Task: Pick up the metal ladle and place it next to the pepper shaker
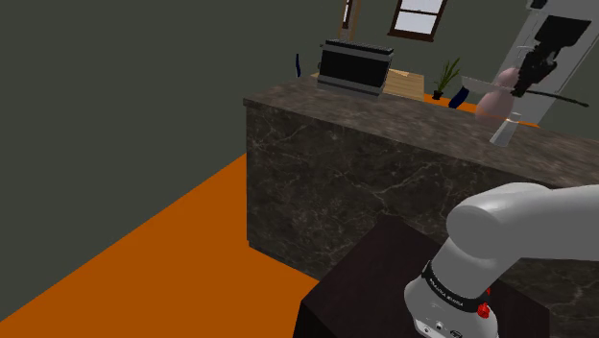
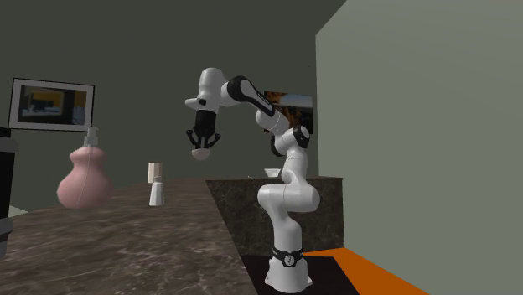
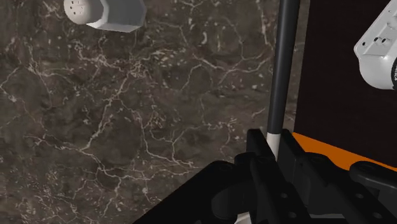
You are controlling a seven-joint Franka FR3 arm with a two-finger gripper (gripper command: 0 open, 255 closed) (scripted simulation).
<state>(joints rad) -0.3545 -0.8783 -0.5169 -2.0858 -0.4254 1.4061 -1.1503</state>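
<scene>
My gripper (image 3: pixel 275 147) is shut on the ladle's thin dark handle (image 3: pixel 282 70), which runs straight out from between the fingers over the counter's edge. In the second exterior view the gripper (image 2: pixel 201 144) hangs well above the counter with the ladle's pale bowl (image 2: pixel 201 154) just under it. The shoulder view has the gripper (image 1: pixel 526 84) high at the right, with the ladle handle (image 1: pixel 566 98) sticking out sideways. The white pepper shaker (image 1: pixel 506 130) (image 2: pixel 156 184) (image 3: pixel 105 13) stands upright on the dark marble counter (image 1: pixel 384 115), below and off to one side of the gripper.
A pink soap dispenser (image 1: pixel 497 96) (image 2: pixel 84 178) stands close behind the shaker. A dark toaster-like appliance (image 1: pixel 353 65) sits further along the counter; a wooden piece of furniture and a small plant (image 1: pixel 446 75) stand beyond it. Orange floor (image 1: pixel 144 250) lies beside the counter.
</scene>
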